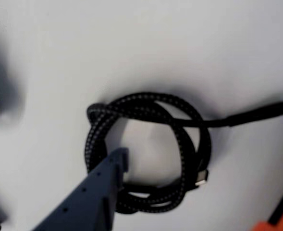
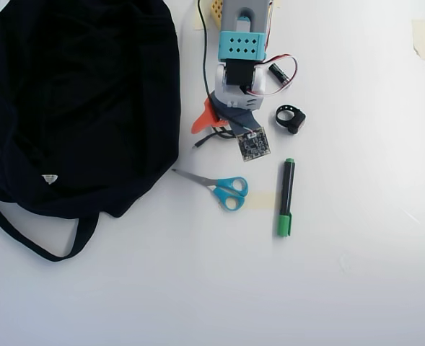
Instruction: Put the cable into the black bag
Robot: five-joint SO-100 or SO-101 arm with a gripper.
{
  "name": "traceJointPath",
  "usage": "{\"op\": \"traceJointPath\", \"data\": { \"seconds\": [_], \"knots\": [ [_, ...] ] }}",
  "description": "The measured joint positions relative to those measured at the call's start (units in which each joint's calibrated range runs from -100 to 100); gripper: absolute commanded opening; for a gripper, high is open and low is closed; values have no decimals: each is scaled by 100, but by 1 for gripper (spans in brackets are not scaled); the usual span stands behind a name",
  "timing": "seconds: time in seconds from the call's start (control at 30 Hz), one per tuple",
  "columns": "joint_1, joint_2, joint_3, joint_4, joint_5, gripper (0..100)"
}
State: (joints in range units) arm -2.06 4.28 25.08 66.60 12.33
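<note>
Overhead view: scissors [image 2: 223, 187], marker [image 2: 285, 197] nearby.

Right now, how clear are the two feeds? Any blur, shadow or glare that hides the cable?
Wrist view: soft and slightly blurred, yet the coiled black braided cable reads clearly, with a faint shadow around it; the blue plastic claw finger covers its lower left. Overhead view: sharp, evenly lit, no glare, but the arm hides most of the cable; the large black fabric bag shows little detail.

A hobby desk or office worktop: plain white table [image 2: 356, 288]; scissors [image 2: 223, 189]; green marker [image 2: 286, 198]; taped corners.
</note>
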Motion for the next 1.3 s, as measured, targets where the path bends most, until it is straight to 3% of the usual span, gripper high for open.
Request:
{"op": "traceJointPath", "data": {
  "seconds": [1.3],
  "knots": [
    [0, 299, 220, -34, 0, 43]
  ]
}}
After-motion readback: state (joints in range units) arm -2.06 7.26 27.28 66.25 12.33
